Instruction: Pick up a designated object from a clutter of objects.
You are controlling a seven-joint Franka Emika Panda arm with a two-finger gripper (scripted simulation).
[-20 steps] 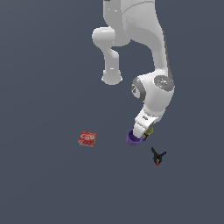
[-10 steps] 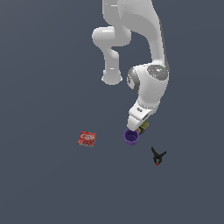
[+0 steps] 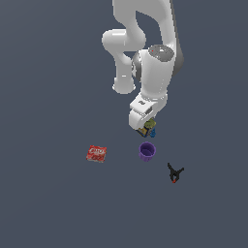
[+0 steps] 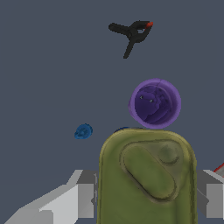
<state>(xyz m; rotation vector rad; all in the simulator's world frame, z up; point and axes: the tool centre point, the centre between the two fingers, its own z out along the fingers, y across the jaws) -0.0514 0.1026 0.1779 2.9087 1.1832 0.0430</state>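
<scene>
My gripper is shut on the olive-green box, which hangs above the floor just beyond the purple cup. In the wrist view the box's olive top fills the space between my two grey fingers. The purple cup stands upright and open below it. The flat red packet lies toward the exterior view's left. The black clamp with a red tip lies toward the exterior view's right and also shows in the wrist view. The tiny blue piece lies near the cup.
The floor is a plain dark grey surface. The white arm rises above the cluster, with its base behind it.
The gripper has risen and shifted toward the exterior view's left with the olive-green box in it. The purple cup now shows in full below the hand.
</scene>
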